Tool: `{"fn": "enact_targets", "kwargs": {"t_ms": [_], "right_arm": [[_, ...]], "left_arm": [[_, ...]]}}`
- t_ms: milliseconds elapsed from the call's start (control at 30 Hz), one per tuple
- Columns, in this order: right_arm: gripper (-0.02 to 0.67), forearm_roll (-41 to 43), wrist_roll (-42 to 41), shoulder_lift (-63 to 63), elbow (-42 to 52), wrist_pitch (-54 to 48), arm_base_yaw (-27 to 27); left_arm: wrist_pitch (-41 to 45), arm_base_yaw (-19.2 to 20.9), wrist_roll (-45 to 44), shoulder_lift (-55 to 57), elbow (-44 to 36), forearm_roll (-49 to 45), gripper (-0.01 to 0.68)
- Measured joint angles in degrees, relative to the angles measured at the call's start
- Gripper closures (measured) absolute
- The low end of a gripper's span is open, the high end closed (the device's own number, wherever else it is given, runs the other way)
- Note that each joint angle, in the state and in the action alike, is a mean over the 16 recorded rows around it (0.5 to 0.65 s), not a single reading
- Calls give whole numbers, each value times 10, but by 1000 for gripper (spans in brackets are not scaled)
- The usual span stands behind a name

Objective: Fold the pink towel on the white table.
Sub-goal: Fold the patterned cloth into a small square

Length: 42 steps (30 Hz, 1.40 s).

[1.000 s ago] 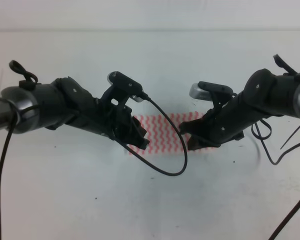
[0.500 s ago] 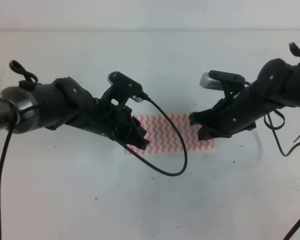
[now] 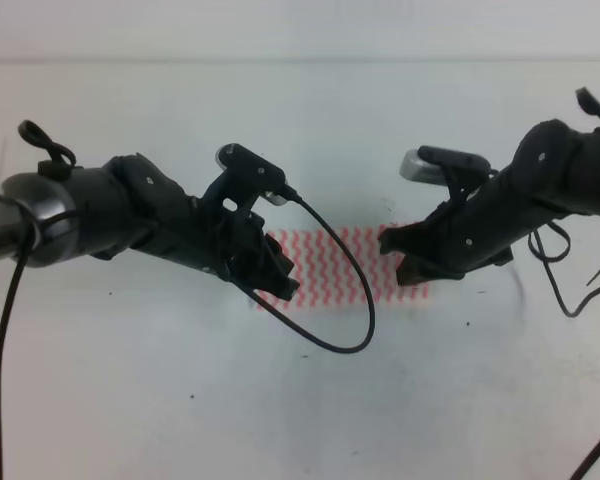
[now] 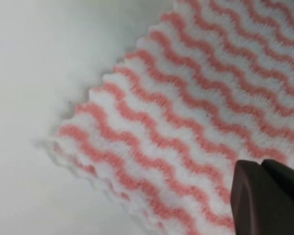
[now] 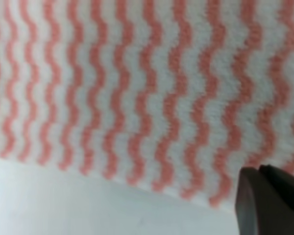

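Item: towel (image 3: 340, 265), pink and white wavy stripes, lying flat as a narrow band at the middle of the white desk (image 3: 300, 400), seemingly already folded at least once. Left tool (image 3: 277, 275) is hovering low over the towel's left end, likely positioned to take a corner; its tip shows in the left wrist view, but open or closed cannot be told. Right tool (image 3: 400, 262) is hanging over the right end, probably mirroring it; its state likewise cannot be told.

Matte black arms, looping cables
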State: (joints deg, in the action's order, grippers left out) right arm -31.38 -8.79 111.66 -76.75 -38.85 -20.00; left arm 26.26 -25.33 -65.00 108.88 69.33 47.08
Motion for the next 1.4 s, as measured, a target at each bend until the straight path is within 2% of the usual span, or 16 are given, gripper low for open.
{"fn": "enact_targets", "kwargs": {"t_ms": [267, 633, 800, 1067, 1233, 1400], "right_arm": [[667, 35, 20, -44, 0, 4, 0], [667, 134, 105, -85, 0, -3, 19], [667, 152, 128, -88, 0, -4, 32], [658, 125, 131, -87, 1, 8, 41], [587, 95, 125, -80, 1, 13, 40], [487, 58, 112, -65, 0, 12, 40]], "left_arm": [[-21, 0, -1, 0, 0, 9, 677], [-57, 0, -37, -28, -24, 61, 677], [-84, 0, -94, -56, -52, 124, 677], [-99, 0, -241, -66, -86, 295, 677], [-87, 1, -322, -47, -89, 400, 677], [-76, 4, -371, -28, -84, 469, 677]]}}
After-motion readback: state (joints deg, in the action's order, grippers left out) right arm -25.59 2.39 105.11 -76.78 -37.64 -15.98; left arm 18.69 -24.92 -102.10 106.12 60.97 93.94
